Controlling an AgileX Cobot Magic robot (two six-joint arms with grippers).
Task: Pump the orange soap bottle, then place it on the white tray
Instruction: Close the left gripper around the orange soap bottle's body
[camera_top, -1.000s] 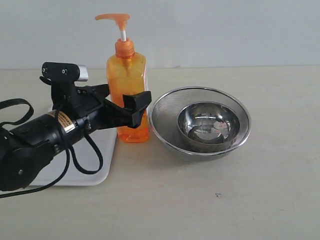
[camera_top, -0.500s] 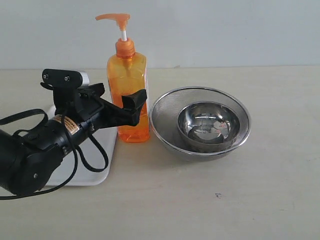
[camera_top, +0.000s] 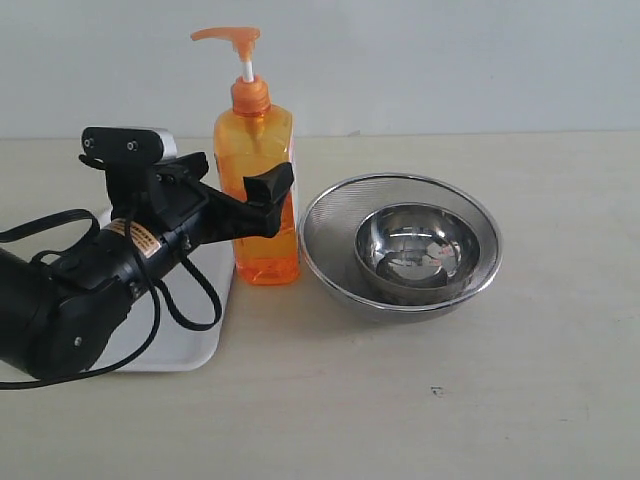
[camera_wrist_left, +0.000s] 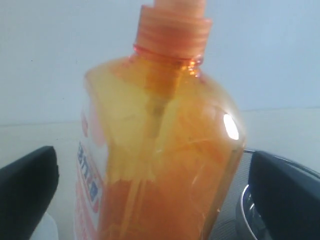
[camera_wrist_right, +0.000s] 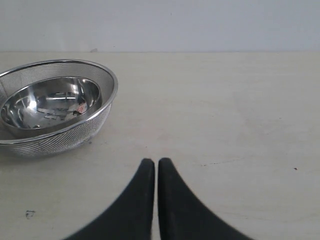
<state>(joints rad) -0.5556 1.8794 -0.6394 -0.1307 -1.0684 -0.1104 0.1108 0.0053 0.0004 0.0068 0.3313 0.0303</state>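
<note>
On the far left lies the flat rectangular white tray (camera_top: 195, 345) with its low rim. Your left arm reaches over it, so much of it is covered; that puts the drop-off spot right under the arm that will carry.

The left gripper (camera_top: 250, 200) points right with its fingers spread wide and nothing in them. In the left wrist view the two black fingers (camera_wrist_left: 27, 195) stand to either side of the tall translucent orange soap bottle (camera_top: 255, 140), with a clear gap on both sides. Judged from that, they straddle the body to steady it once they close.

The bottle stands upright on the pale table (camera_top: 520, 380), just beside the tray's right edge and not on it. Its white stem is fully out and the orange pump head sits high, so the pumping step looks not yet done. A press from above would want the body gripped first, since a tall, narrow bottle can tip.

Right of the bottle, very near it, sits the round steel mesh strainer (camera_top: 330, 215) with a shiny steel bowl (camera_top: 415, 250) inside — neither belongs to the task, so keep clear of them.

Furthest right, your right gripper (camera_wrist_right: 156, 170) has its fingers pressed together on nothing, above bare table beside the strainer.
</note>
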